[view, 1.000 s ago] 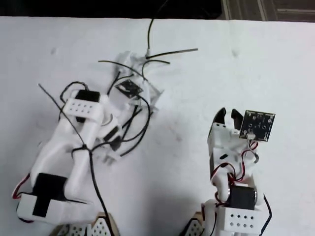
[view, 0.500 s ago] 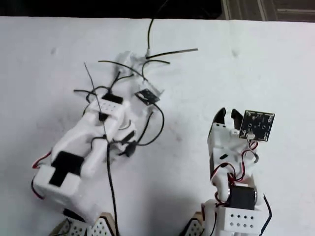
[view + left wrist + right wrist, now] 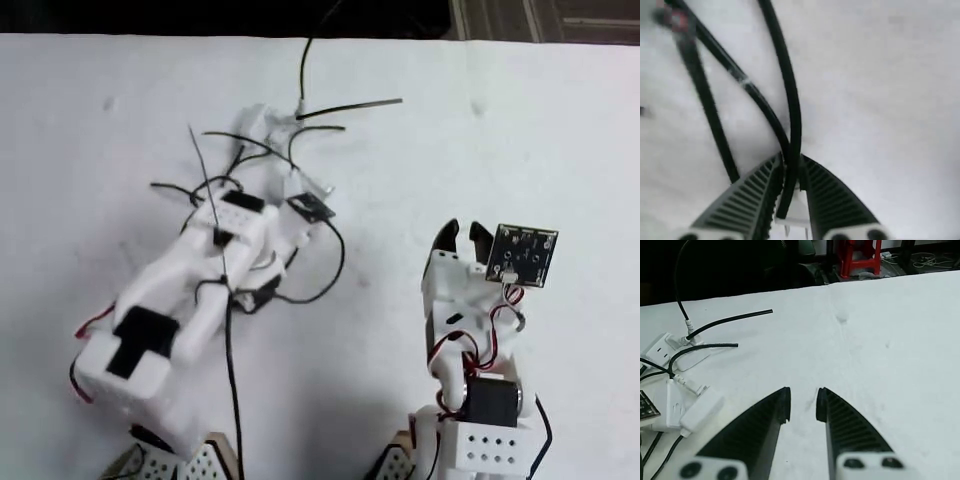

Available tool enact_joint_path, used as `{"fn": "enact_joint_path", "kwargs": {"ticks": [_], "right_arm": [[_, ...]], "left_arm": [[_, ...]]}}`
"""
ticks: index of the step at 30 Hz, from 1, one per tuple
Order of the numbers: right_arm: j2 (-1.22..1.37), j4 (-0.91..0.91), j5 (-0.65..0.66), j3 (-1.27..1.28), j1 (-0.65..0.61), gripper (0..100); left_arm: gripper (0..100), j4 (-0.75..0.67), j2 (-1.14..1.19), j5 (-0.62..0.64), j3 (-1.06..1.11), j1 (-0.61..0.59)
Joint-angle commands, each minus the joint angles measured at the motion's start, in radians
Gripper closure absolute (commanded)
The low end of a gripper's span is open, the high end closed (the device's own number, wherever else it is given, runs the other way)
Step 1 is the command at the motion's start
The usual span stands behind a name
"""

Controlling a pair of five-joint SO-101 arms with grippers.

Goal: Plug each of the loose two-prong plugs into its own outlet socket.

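Left of the counter's [image 3: 500,120] middle, the left pincer [image 3: 792,165] clamps the black cord [image 3: 790,100] of a white plug [image 3: 791,212]. White sockets [image 3: 659,347] lie toward the far edge. The right pincer [image 3: 802,405], slightly parted, hangs empty over the middle of the counter's right half.

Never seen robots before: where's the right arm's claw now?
In the high view the right gripper sits open over the table's right half, well clear of the sockets and cables to its left.
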Motion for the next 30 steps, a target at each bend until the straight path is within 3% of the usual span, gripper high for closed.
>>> {"fn": "enact_joint_path", "kwargs": {"ticks": [1,8,14,18,22,30], "right_arm": [[0.005,0.002,0.014,-0.005,-0.005,90.7],[0.005,0.002,0.014,-0.005,-0.005,90.7],[0.005,0.002,0.014,-0.005,-0.005,90.7],[0.005,0.002,0.014,-0.005,-0.005,90.7],[0.005,0.002,0.014,-0.005,-0.004,90.7],[0.005,0.015,0.015,-0.009,-0.005,90.7]], "left_arm": [[98,0.017,-0.305,0.011,0.107,0.056],[98,0.008,-0.696,0.048,0.215,0.071],[97,-0.077,-0.739,0.173,0.244,0.205],[83,-0.118,-0.736,0.242,0.247,0.289],[71,-0.147,-0.743,0.384,0.233,0.292],[73,0.023,-0.947,0.368,0.19,0.232]]}}
